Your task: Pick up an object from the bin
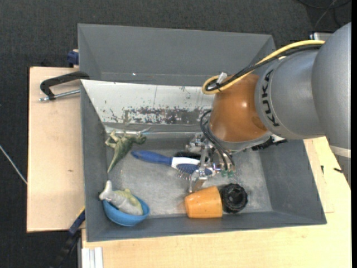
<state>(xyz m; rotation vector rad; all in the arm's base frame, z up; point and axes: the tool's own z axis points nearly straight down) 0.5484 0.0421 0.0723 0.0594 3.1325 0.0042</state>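
Observation:
My gripper [211, 159] hangs low in the middle of the bin, beneath the arm's orange cover. It sits at the head end of a brush [162, 159] with a blue handle and a white head, which lies across the bin floor pointing left. Just below the gripper an orange cup [203, 203] lies on its side against the front wall. A black round ribbed piece [234, 197] lies at the cup's right end.
A green toy dinosaur [120, 143] lies at the left by the back wall. In the front left corner a blue bowl [126, 215] holds a pale grey toy figure [119, 199]. The arm reaches in from the right.

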